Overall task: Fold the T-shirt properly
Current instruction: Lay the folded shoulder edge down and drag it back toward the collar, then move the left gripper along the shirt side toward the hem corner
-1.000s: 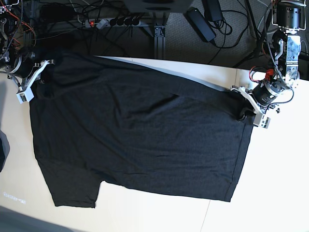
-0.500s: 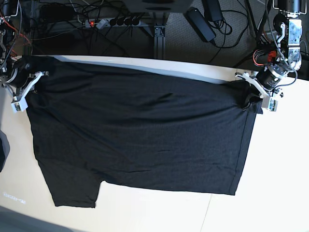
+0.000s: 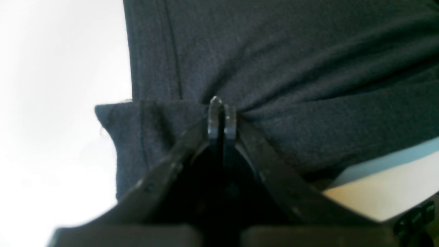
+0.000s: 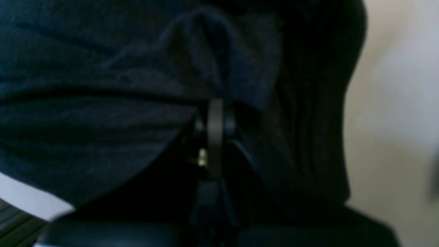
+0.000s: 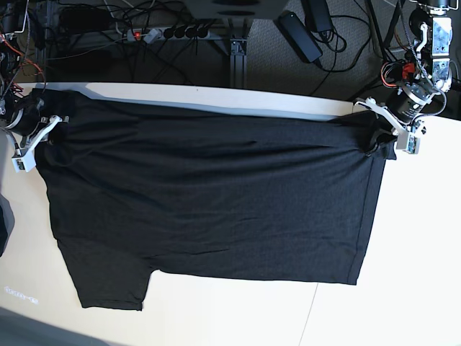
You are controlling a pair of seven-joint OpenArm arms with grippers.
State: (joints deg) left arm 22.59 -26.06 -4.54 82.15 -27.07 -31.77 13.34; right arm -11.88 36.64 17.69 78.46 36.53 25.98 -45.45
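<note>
While the left gripper (image 5: 387, 138) pinches one far corner of the T-shirt (image 5: 209, 202), the right gripper (image 5: 34, 137) is clamped on the opposite far corner. Between them the dark cloth is stretched flat, spreading from both grippers over the tabletop (image 5: 403, 274).

No text, label, brand or number can be read in any view. The T-shirt (image 5: 209, 194) shows only plain dark cloth. A faint pale mark at the tabletop (image 5: 403, 274) edge is too small to read.

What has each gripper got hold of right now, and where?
Both grip the T-shirt: left gripper and right gripper each pinch one far corner of it.
</note>
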